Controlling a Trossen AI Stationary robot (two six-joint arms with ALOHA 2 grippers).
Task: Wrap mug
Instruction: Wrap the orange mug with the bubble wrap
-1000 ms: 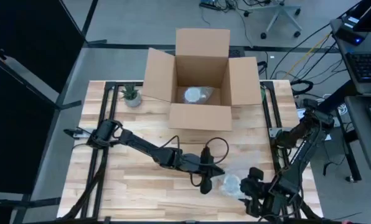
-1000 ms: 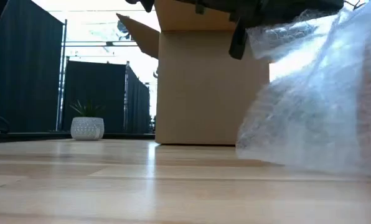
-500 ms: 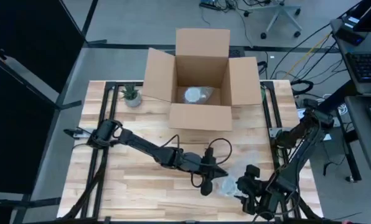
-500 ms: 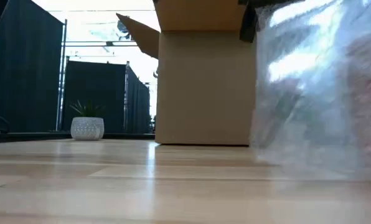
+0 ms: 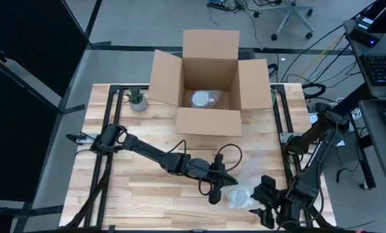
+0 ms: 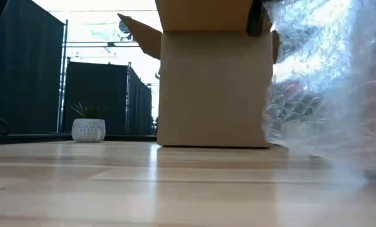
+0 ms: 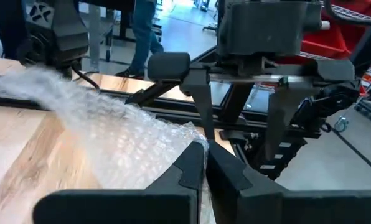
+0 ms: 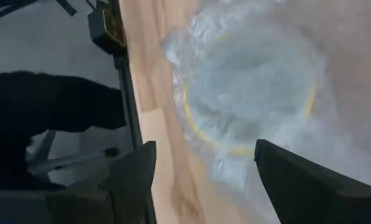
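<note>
- A small potted plant (image 5: 136, 98) stands near the desk's (image 5: 128, 188) far left corner, just left of the cardboard box (image 5: 208, 81); in the low view it (image 6: 88, 126) shows well back on the wood.
- The cardboard box sits open at the middle of the desk's far edge, flaps spread, with a pale bubble-wrapped bundle (image 5: 201, 99) lying on its floor.
- The left arm reaches from the desk's left edge across to the near middle, its pincer (image 5: 214, 191) pointing roughly level to the right beside the wrapped mug.
- In the left wrist view the left pincer's (image 7: 205, 163) fingers are pressed together, and they seem to be pinching the edge of the bubble wrap (image 7: 120, 140), though the contact itself is hard to make out.
- The mug (image 5: 238, 195), covered in bubble wrap, lies on the desk near the near edge, right of centre, between the two pincers.
- From the right wrist view the mug's (image 8: 248, 99) round yellowish rim shows through the clear bubble wrap, opening toward the camera.
- The right pincer (image 5: 263, 199) is just right of the mug, near the desk's near right corner; its fingers (image 8: 132, 171) are spread wide, apart from the wrap.
- In the low view the bubble wrap (image 6: 330, 88) fills the right side, rising in front of the box.
</note>
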